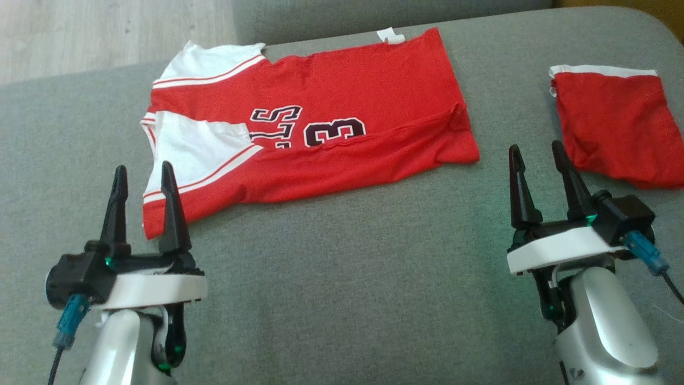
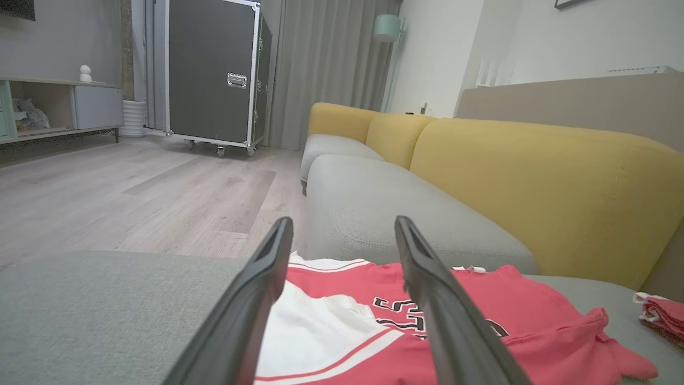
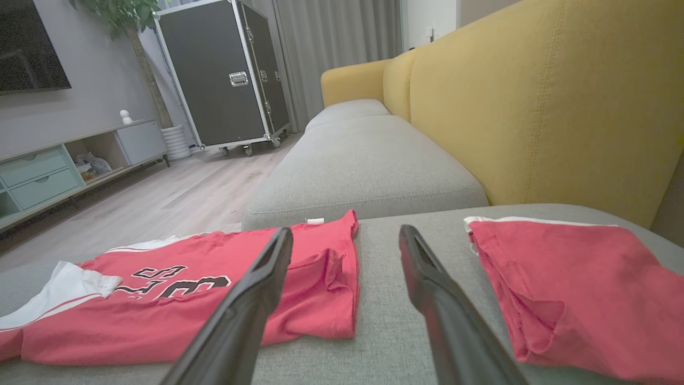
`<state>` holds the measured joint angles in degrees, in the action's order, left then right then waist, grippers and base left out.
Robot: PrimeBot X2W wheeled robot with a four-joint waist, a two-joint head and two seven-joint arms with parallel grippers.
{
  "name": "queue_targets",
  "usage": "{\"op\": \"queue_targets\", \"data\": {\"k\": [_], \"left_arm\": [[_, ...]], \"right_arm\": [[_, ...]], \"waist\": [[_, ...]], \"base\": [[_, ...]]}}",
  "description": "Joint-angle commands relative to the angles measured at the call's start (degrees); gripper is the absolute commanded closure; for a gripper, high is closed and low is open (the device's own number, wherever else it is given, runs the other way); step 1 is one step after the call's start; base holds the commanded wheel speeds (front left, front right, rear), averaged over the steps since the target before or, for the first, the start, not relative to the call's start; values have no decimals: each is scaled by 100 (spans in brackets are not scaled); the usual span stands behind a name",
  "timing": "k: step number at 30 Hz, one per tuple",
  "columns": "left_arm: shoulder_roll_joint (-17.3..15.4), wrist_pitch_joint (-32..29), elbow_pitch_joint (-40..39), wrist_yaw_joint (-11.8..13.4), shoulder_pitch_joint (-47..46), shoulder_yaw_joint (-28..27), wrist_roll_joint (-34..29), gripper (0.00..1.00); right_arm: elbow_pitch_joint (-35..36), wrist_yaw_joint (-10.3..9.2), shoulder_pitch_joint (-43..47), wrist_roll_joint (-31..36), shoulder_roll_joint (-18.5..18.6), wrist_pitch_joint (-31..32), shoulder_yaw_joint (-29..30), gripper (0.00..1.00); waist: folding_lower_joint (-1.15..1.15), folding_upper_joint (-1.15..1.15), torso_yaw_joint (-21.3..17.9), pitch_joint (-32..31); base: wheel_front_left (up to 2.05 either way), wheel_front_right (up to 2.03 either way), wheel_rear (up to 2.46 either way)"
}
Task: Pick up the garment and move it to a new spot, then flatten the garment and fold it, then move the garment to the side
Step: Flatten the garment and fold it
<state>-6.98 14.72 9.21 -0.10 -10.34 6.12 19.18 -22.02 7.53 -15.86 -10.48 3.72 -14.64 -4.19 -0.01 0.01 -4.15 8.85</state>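
Note:
A red and white jersey, the garment (image 1: 320, 133), lies spread on the grey sofa seat (image 1: 342, 267), folded lengthwise with dark numbers showing. It also appears in the left wrist view (image 2: 374, 331) and the right wrist view (image 3: 187, 289). My left gripper (image 1: 144, 174) hovers open at the garment's near left corner, nothing between its fingers (image 2: 251, 299). Off the garment's right end, my right gripper (image 1: 537, 152) stands open and empty above bare cushion, fingers (image 3: 256, 299) pointing between the two red pieces.
A second red garment with a white hem (image 1: 614, 125) lies folded at the right, close to my right gripper. Yellow sofa backrest (image 3: 561, 107) rises behind. Wood floor (image 2: 133, 198) and a black wheeled case (image 2: 214, 75) lie beyond the seat's left edge.

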Motion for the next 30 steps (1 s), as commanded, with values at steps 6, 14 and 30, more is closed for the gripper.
{"op": "queue_targets", "data": {"k": [6,14,30], "left_arm": [[-96,-77,920,19,-559,-338,-292,0],[-247,-570,2071,427,-1084,-463,-348,0],[-470,-1511,3411,416,-1374,-255,-363,100]], "right_arm": [[404,-4,-326,-35,-82,-36,-244,0],[486,-4,-388,-224,-83,-36,-399,0],[479,-4,-453,-474,-84,-36,-599,0]], "waist": [[1,-1,-95,279],[1,-1,-191,553],[1,-1,-333,611]], "base": [[0,0,0],[0,0,0],[0,0,0]]}}
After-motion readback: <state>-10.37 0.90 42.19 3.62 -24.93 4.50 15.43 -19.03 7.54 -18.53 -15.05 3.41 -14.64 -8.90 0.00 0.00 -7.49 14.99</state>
